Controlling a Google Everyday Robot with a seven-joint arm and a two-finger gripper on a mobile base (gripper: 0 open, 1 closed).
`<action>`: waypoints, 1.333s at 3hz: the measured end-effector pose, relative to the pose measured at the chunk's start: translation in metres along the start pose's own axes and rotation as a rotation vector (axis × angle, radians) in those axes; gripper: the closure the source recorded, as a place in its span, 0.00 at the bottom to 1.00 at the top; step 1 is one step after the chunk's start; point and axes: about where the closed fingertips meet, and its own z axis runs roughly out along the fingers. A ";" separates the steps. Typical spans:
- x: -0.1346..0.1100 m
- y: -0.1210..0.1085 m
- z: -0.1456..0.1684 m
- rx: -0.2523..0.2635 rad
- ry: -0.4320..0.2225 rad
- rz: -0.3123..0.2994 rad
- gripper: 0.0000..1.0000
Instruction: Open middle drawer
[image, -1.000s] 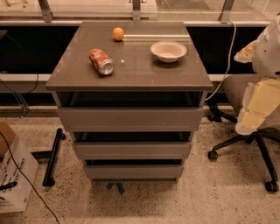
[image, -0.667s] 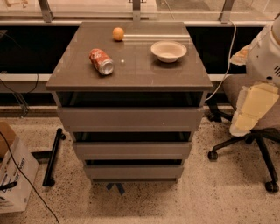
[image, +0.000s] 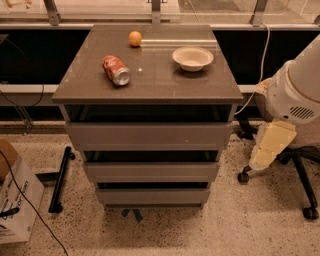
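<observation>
The grey-brown cabinet (image: 147, 82) has three handleless drawers. The middle drawer (image: 150, 171) is the low, wide panel between the taller top drawer (image: 150, 135) and the bottom drawer (image: 152, 196). Its front sits about flush with the others, with a dark gap above it. My arm's white joint (image: 295, 95) is to the right of the cabinet. My gripper (image: 262, 155) hangs below it as a cream-coloured end pointing down and left. It is higher than the middle drawer and apart from the cabinet's right side.
On the cabinet top lie a red soda can (image: 115, 70) on its side, an orange (image: 135, 38) and a white bowl (image: 192, 58). An office chair base (image: 300, 175) stands behind the arm at the right. A cardboard box (image: 15, 200) and a black bar (image: 60, 180) are on the floor at the left.
My arm has swung left and downward, bringing the gripper closer to the cabinet's right side. The drawers and the things on top have not moved.
</observation>
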 end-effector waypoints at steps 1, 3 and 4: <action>0.000 0.000 0.000 0.000 0.000 0.000 0.00; -0.004 0.021 0.037 -0.013 0.006 -0.028 0.00; 0.004 0.042 0.071 -0.056 -0.053 -0.045 0.00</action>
